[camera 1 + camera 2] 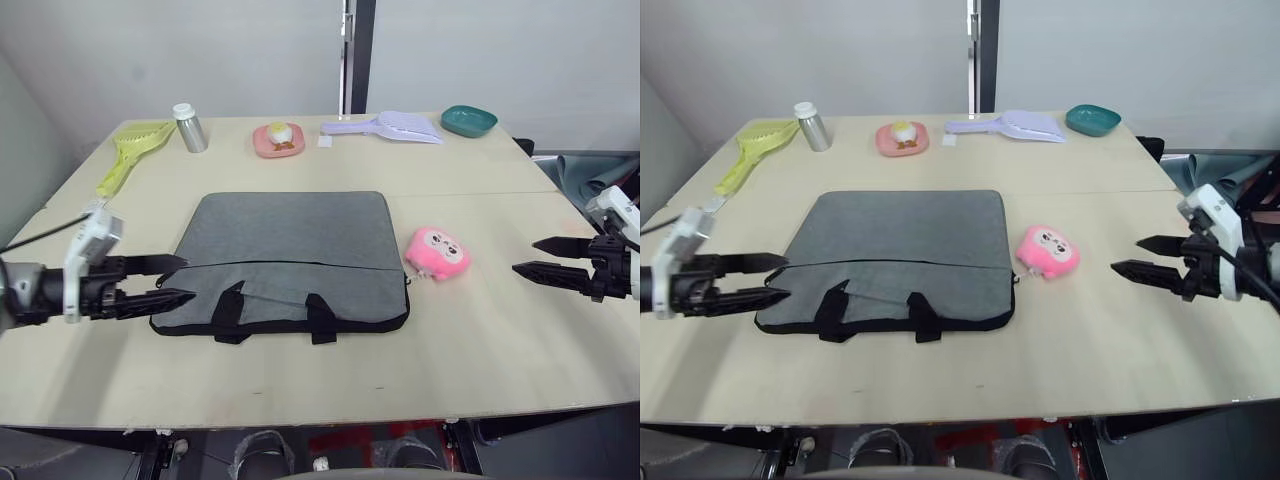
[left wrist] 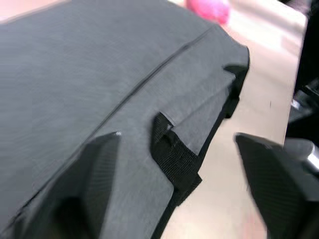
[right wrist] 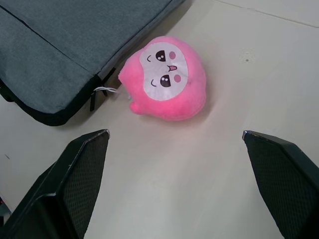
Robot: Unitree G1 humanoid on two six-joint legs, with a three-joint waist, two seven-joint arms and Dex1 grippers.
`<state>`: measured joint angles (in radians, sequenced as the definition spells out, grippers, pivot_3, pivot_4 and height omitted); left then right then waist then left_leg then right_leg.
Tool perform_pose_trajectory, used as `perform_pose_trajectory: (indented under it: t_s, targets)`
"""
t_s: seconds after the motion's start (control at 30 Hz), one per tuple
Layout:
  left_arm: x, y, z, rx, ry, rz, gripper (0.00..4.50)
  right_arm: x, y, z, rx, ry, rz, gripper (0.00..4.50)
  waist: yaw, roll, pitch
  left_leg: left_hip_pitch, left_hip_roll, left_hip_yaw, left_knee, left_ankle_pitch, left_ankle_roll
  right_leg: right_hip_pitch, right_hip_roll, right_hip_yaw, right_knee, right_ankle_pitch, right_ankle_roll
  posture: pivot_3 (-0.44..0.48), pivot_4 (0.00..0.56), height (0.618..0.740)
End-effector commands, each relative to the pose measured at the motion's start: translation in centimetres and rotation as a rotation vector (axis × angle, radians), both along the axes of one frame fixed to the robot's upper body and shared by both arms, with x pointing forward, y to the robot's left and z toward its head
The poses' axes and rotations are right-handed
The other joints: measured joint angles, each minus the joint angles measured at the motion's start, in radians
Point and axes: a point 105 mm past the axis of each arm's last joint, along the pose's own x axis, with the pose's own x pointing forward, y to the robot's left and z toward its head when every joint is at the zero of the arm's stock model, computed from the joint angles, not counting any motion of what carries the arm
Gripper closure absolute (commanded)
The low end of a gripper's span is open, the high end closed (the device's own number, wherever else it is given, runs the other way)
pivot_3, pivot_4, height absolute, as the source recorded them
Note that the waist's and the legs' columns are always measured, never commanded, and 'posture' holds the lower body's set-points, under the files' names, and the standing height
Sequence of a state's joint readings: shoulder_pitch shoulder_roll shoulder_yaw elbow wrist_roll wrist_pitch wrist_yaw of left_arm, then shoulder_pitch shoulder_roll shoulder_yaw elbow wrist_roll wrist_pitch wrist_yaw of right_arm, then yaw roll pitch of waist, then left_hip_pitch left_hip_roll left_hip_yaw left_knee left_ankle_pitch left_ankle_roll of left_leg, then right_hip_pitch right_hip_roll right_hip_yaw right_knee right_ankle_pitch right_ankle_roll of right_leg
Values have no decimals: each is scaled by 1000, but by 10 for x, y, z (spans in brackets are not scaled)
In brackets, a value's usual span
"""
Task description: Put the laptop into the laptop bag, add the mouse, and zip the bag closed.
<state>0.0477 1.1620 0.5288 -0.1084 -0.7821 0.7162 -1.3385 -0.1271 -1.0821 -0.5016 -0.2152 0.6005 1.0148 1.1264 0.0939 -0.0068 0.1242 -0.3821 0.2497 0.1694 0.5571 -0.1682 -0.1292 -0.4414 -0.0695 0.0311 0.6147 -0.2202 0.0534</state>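
Grey fabric laptop bag [image 1: 290, 255] lies flat at frame centre on the table [image 1: 480, 330]. Left gripper [image 1: 176, 281], fingers parted, sits at its lower-left corner. Right gripper [image 1: 527, 256], spread wide, hovers at right, holding nothing.

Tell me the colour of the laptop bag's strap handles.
Black, against the grey laptop bag; the strap handles show best in the left wrist view.

We see open tabletop [image 1: 480, 330] along the near edge and on the right side. The flat grey fabric laptop bag [image 1: 290, 240] fills the middle, with the round pink plush toy [image 1: 437, 251] just beside its right end, perhaps touching it. Our left gripper [image 1: 188, 279], fingers apart, sits at the bag's left corner; our right gripper [image 1: 524, 256], fingers spread, faces the toy across bare table.
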Motion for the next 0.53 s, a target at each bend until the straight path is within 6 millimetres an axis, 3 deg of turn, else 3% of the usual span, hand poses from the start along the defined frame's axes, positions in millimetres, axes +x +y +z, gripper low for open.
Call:
perform_pose_trajectory:
  t_s: [0.03,0.1,0.17,0.23,0.43,0.53]
  targets:
    - [-18,47,20,106,49,170,44,-7,0,15,-13,-68,-4,0,-2,-1,3,0,0,-1,0,0,0,0,0,0,0,0,0,0,150,740]
    - [-28,72,12,223,84,230,44,-10,-2,13,-27,-60,-10,0,-5,-1,4,0,0,0,1,0,0,1,1,0,0,0,0,0,150,740]
    - [-27,106,16,278,73,385,44,-11,-5,15,-26,-65,-26,0,-2,-1,5,2,0,0,1,-1,1,4,0,0,-2,0,0,0,150,740]
    - [-27,124,22,276,41,469,44,-10,-6,16,-28,-71,-31,0,1,-2,6,3,0,-1,2,-1,2,4,0,0,0,0,1,0,150,740]
    - [-25,132,20,195,28,497,44,-7,1,13,-40,-87,-6,0,10,-3,7,6,-1,-3,8,-1,2,9,-3,-1,4,1,0,0,150,740]
    - [-20,130,8,121,75,522,44,-4,6,11,-43,-95,13,0,9,-3,7,7,-1,-3,10,-1,3,9,-3,-1,8,1,0,0,150,740]
